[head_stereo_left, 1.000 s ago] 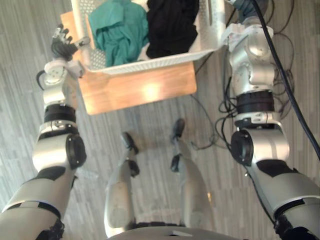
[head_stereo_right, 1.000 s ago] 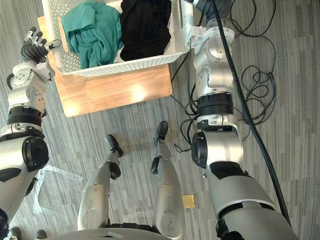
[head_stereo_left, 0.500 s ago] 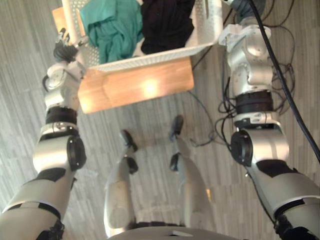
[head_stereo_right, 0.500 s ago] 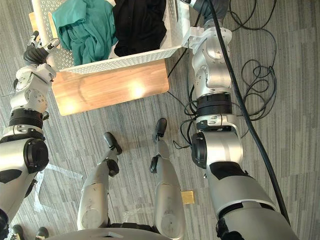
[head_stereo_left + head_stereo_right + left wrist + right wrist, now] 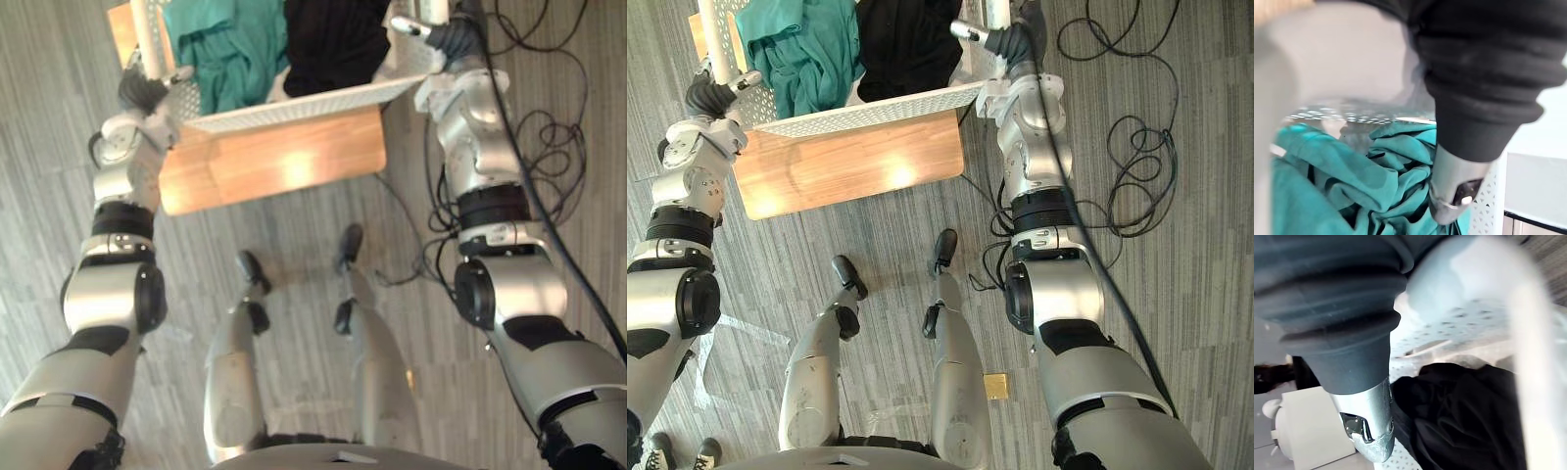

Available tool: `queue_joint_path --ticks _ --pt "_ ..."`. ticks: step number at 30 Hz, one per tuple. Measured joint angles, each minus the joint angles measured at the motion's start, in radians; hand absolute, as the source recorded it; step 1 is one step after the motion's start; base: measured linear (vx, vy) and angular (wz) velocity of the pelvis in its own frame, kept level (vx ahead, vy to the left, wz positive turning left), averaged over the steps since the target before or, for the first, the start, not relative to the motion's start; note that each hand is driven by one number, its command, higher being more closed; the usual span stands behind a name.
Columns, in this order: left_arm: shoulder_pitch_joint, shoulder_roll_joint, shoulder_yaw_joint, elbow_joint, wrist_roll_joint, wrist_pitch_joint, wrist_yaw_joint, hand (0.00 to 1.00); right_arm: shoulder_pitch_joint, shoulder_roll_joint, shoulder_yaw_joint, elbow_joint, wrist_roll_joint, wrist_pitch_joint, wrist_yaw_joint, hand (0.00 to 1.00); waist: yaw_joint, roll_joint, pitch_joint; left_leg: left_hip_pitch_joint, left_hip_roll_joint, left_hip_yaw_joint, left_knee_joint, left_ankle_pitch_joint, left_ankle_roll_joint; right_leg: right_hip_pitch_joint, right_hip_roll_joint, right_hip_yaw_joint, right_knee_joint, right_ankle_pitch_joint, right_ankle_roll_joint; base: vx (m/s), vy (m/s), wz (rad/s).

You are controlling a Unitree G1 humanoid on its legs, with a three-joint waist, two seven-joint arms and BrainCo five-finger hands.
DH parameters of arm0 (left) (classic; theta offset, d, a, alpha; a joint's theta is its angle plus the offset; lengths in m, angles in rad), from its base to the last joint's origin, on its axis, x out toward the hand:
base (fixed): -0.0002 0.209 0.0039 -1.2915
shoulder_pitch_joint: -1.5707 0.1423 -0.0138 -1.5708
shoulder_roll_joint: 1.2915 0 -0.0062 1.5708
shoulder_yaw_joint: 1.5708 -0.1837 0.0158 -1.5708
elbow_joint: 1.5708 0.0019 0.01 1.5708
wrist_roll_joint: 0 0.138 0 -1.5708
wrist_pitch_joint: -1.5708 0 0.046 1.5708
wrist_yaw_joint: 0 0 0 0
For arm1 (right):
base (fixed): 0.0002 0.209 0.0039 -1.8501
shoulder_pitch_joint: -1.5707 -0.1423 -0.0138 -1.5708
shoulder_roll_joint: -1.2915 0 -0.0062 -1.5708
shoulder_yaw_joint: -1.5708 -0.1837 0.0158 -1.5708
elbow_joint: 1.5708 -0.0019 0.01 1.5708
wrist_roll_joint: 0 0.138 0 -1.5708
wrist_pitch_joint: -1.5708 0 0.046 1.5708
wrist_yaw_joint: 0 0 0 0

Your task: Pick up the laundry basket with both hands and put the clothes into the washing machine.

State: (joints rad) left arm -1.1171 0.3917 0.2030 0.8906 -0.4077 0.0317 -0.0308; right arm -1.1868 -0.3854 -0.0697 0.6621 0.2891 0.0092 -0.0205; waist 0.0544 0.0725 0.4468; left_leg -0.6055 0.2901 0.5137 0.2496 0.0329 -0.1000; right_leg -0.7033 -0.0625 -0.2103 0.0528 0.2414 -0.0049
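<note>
Two hands: left hand [image 5: 710, 98] and right hand [image 5: 1009, 39] are at opposite ends of the basket [image 5: 872, 108], fingers still open, likely for a level lift.
Basket: over the wooden desk [image 5: 852, 166], with teal clothes [image 5: 803, 49] and black clothes [image 5: 906, 39] inside.

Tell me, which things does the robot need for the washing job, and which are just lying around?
For the job: white laundry basket, teal garment, black garment, left hand and right hand at the basket's two ends.

Just lying about: wooden stand below the basket, small brown square on the floor.
</note>
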Motion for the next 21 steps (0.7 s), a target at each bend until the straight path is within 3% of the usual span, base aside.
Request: queue_joint_path --ticks 10,21 --pt "-0.029 0.036 -0.058 -0.008 0.085 0.003 -0.028 0.0 -0.081 -0.076 0.082 0.089 0.028 0.022 0.086 0.0 0.001 0.0 0.0 -0.041 0.004 -0.013 0.025 -0.002 0.005 -0.026 -0.004 -0.009 0.0 0.018 0.002 0.0 -0.004 0.01" --pt "-0.03 0.023 -0.001 -0.007 0.086 0.018 -0.027 0.0 -0.162 -0.136 0.187 0.209 0.017 0.065 0.165 0.0 -0.009 0.0 0.0 -0.043 0.001 -0.022 0.006 0.014 0.011 -0.027 -0.004 -0.015 -0.001 0.028 0.01 0.0 -0.005 0.01"
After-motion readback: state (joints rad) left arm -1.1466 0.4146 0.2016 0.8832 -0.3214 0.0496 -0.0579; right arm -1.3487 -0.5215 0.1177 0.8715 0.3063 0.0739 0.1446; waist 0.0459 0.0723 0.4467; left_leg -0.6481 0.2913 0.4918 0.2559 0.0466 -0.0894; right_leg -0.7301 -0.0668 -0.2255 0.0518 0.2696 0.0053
